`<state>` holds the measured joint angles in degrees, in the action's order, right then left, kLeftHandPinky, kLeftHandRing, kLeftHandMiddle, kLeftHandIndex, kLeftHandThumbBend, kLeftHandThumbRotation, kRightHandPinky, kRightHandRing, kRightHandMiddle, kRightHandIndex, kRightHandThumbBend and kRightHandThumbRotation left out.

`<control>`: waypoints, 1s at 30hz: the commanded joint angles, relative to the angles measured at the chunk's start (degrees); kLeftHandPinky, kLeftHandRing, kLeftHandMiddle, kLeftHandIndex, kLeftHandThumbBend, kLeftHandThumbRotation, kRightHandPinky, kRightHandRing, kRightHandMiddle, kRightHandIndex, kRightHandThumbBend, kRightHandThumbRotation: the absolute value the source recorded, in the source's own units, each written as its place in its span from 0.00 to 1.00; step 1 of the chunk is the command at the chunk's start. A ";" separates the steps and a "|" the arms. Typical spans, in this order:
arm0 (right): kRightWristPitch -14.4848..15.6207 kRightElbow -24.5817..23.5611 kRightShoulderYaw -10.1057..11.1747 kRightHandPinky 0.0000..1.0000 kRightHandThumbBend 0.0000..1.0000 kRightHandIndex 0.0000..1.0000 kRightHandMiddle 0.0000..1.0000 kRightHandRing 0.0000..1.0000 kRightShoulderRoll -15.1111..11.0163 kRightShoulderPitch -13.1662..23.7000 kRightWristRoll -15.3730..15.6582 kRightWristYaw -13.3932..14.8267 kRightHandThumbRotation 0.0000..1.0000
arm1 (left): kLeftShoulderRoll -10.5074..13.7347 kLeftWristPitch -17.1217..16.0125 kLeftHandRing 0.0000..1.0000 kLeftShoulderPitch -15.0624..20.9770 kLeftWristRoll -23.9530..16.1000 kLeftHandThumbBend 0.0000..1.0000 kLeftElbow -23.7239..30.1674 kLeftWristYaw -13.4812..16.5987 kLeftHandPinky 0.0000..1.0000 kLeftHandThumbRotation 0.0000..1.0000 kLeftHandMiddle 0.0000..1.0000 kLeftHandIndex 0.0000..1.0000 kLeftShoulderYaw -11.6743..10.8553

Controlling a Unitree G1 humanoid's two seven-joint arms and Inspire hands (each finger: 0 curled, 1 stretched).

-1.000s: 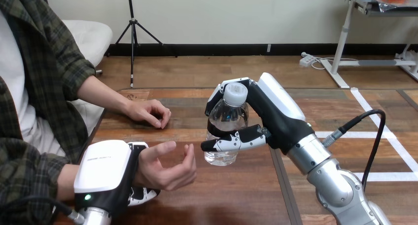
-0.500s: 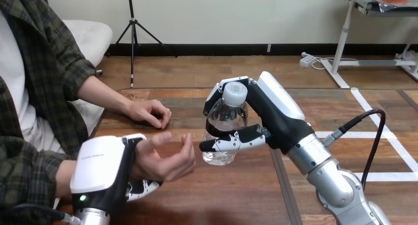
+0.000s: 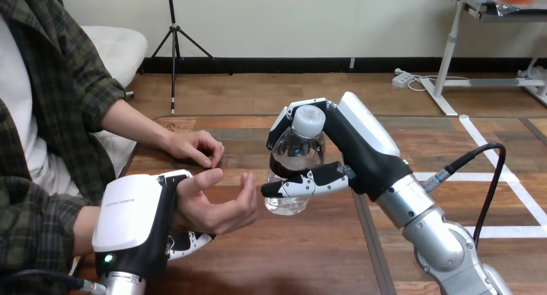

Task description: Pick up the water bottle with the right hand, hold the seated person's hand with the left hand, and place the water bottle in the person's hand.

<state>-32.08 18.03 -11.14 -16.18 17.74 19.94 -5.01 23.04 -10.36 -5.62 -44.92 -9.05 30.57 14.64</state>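
Observation:
A clear water bottle [image 3: 295, 158] with a white cap is held upright just above the table, with my right hand [image 3: 348, 150] shut on it, fingers round its far side and thumb across its front. My left hand [image 3: 137, 225] is shut on the person's wrist at the lower left, fingers curled under it. That person's hand [image 3: 219, 204] is palm up, fingers half curled, a little left of the bottle and apart from it. The person's other hand [image 3: 193, 146] rests on the table farther back.
The wooden table [image 3: 309, 250] stretches to the right, with white tape lines [image 3: 509, 179] on its right part. A black cable [image 3: 484, 179] loops beside my right forearm.
My left hand with the person's wrist has risen and shifted slightly left, bringing the open palm closer to the bottle. The right hand and bottle have barely moved.

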 commanded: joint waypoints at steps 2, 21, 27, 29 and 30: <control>-1.59 -4.06 2.01 0.35 0.78 0.42 0.44 0.38 0.10 5.44 -1.88 0.55 0.00 | -2.31 -3.11 0.36 1.59 -0.25 0.81 3.72 -0.05 0.31 0.00 0.40 0.43 2.32; -3.11 -3.05 2.04 0.34 0.79 0.43 0.43 0.38 0.64 7.98 -1.13 1.62 0.00 | -4.62 -3.75 0.33 2.08 -2.54 0.86 4.74 0.62 0.29 0.00 0.38 0.41 3.82; -3.09 -2.76 2.01 0.33 0.78 0.43 0.43 0.37 0.84 8.64 -0.75 1.88 0.00 | -4.95 -4.39 0.32 2.09 -2.94 0.86 4.69 0.47 0.27 0.00 0.37 0.41 3.99; -2.98 -2.64 2.02 0.33 0.78 0.43 0.43 0.37 0.98 8.89 -0.84 1.87 0.00 | -4.97 -4.53 0.32 2.06 -3.06 0.86 4.72 0.31 0.27 0.00 0.37 0.41 4.06; -2.97 -2.61 2.03 0.33 0.78 0.43 0.43 0.37 1.02 8.96 -0.88 1.86 0.00 | -4.99 -4.58 0.32 2.05 -3.11 0.86 4.73 0.26 0.27 0.00 0.37 0.41 4.06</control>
<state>-33.68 17.82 -11.03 -15.94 20.51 20.09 -4.98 19.57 -11.77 -5.69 -47.55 -6.56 31.49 15.24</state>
